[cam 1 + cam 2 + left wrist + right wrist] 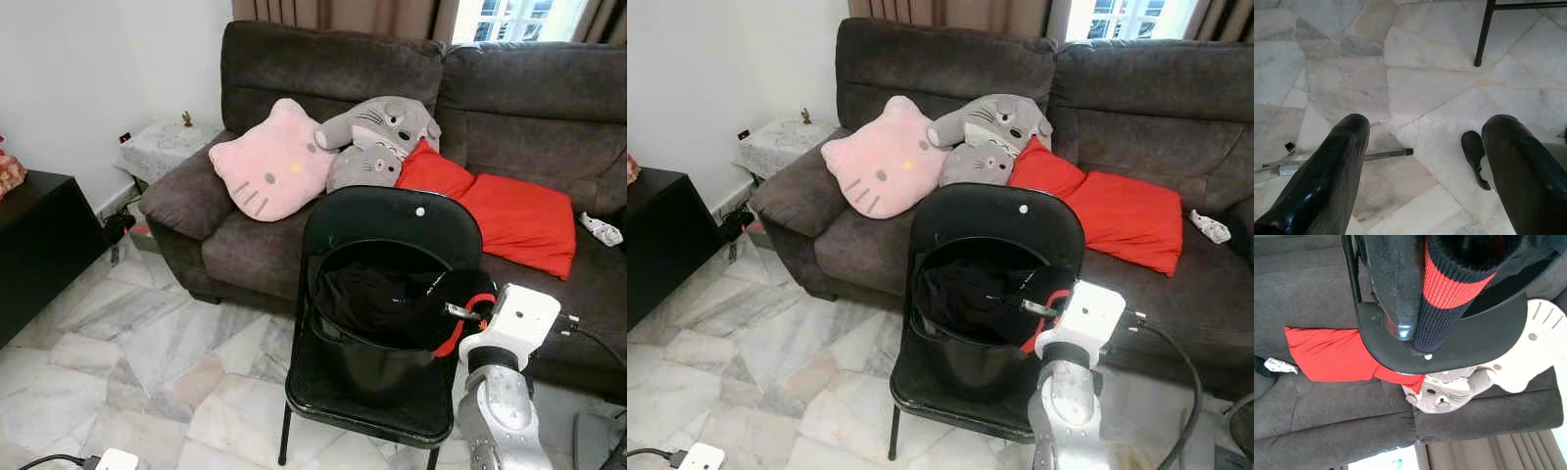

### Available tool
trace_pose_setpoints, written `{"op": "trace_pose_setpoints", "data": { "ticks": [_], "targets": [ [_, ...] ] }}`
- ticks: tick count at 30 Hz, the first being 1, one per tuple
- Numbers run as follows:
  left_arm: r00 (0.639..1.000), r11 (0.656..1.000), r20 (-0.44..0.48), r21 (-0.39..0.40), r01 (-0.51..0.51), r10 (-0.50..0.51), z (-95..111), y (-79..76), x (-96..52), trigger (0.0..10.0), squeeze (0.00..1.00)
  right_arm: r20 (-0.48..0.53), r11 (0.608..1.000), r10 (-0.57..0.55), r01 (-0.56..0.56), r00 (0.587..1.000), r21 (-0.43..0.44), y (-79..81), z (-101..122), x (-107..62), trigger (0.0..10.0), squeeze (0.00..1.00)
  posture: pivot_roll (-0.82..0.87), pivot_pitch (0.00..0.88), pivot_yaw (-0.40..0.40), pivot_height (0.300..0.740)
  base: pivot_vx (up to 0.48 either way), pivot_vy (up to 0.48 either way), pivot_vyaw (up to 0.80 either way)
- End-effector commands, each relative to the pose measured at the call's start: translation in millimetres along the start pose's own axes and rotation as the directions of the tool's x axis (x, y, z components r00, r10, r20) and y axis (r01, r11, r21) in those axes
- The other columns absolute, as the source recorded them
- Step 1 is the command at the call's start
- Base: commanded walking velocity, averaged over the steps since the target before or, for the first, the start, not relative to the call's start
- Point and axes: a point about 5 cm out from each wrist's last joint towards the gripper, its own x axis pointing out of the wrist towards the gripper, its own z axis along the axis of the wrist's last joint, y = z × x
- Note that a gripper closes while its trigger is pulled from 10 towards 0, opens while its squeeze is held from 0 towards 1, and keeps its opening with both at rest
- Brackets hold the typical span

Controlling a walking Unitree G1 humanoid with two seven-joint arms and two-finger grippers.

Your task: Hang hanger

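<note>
Fingers (1400, 289) of the right gripper (1034, 308) pinch a black garment's red-striped cuff (1447, 284) over the chair (392, 220) seat's right edge.

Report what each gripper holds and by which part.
The right gripper grips a black garment by its red-striped ribbed cuff, above the black bucket on the chair. The left gripper is open above the floor, holding nothing.

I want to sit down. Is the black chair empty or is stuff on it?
Not empty. A black basket with dark clothes inside sits on the chair seat, and the right gripper reaches in, shut on a red-and-black garment.
</note>
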Motion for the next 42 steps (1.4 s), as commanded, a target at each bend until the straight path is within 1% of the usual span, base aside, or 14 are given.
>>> {"op": "trace_pose_setpoints", "data": {
  "ticks": [1,4,8,17,42],
  "targets": [
    [1.0,1.0,-0.013,-0.019,0.005,-0.006,-5.3,-2.3,-1.5,10.0,0.0,0.026,1.0,-0.011,0.011,1.0,-0.004,-0.6,5.9,0.6,10.0,0.0,-0.09,0.0,0.059,0.74,0.0,0.0,0.0],
    [0.999,1.0,-0.041,-0.026,0.014,-0.015,-15.2,-5.8,-4.8,10.0,0.0,0.025,0.999,-0.032,0.032,0.999,-0.007,-4.8,6.2,-3.0,10.0,0.0,-0.1,0.0,0.062,0.74,0.0,0.0,0.0],
    [0.998,0.999,-0.053,-0.031,0.015,-0.017,-18.6,-7.2,-5.7,10.0,0.0,0.022,0.999,-0.041,0.041,0.999,-0.003,-4.8,5.8,-3.9,10.0,0.0,-0.1,0.0,0.06,0.74,0.0,0.0,0.0],
    [0.999,0.999,-0.046,-0.036,0.022,-0.024,-18.9,-10.4,-5.3,10.0,0.0,0.016,0.999,-0.035,0.035,0.999,0.002,-0.9,5.4,-4.3,10.0,0.0,-0.09,0.0,0.061,0.74,0.0,0.0,0.0],
    [0.997,0.999,-0.068,-0.033,0.042,-0.044,-26.1,-16.0,-7.3,10.0,0.0,0.017,1.0,-0.018,0.018,1.0,0.008,4.7,5.0,-4.8,10.0,0.0,-0.09,0.0,0.062,0.74,-0.01,0.0,0.0]
  ]
}}
